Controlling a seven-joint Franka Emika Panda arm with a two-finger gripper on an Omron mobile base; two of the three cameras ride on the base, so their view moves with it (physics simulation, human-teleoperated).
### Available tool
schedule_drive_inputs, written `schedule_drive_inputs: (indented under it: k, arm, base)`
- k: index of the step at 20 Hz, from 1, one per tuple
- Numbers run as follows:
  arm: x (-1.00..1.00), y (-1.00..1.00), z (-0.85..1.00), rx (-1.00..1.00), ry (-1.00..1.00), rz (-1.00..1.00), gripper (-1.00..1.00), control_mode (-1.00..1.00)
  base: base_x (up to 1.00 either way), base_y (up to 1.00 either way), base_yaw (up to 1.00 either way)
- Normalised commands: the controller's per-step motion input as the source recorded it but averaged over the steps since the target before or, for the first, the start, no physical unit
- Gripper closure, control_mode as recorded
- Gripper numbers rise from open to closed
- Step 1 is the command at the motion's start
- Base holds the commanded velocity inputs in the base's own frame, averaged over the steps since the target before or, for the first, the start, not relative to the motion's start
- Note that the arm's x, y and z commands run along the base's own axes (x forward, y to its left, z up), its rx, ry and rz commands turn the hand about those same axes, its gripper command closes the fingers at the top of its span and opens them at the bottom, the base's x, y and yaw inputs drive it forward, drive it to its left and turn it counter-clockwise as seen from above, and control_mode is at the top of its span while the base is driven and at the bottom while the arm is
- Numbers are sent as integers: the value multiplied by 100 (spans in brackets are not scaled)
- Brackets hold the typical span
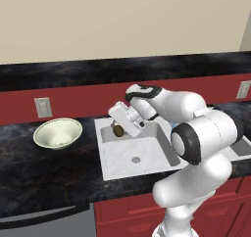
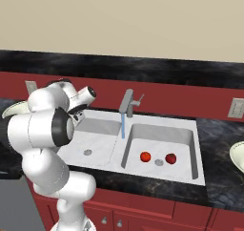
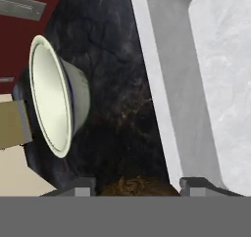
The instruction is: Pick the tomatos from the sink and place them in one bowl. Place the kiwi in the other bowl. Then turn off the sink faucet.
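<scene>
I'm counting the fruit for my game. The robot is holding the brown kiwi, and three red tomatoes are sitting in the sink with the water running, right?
Almost. The right base view shows two tomatoes, not three, in the sink's right basin. The rest holds: the gripper holds the brown kiwi, and water runs from the faucet.

- Brown kiwi [image 1: 118, 130] is held above the left basin of the white sink [image 1: 117, 157].
- Two red tomatoes [image 2: 146, 156] lie in the right basin.
- Cream bowl [image 1: 57, 133] sits upright on the left counter.
- Grey faucet [image 2: 127, 102] runs water.

Base views flank arm, share sink [image 1: 135, 155]; hand view close.
</scene>
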Motion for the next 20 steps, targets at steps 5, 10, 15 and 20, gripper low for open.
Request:
schedule_drive_inputs:
  k: [5, 10, 15, 20]
  arm:
    - [11, 36, 15, 6, 0, 0, 100, -100]
    - [29, 52, 1, 0, 1, 0, 100, -100]
    - [31, 52, 8, -1, 0, 0, 100, -100]
    - [28, 48, 13, 0, 0, 0, 100, -100]
  base:
    - [0, 0, 0]
    - [0, 0, 0]
    - [0, 0, 0]
    - [0, 0, 0]
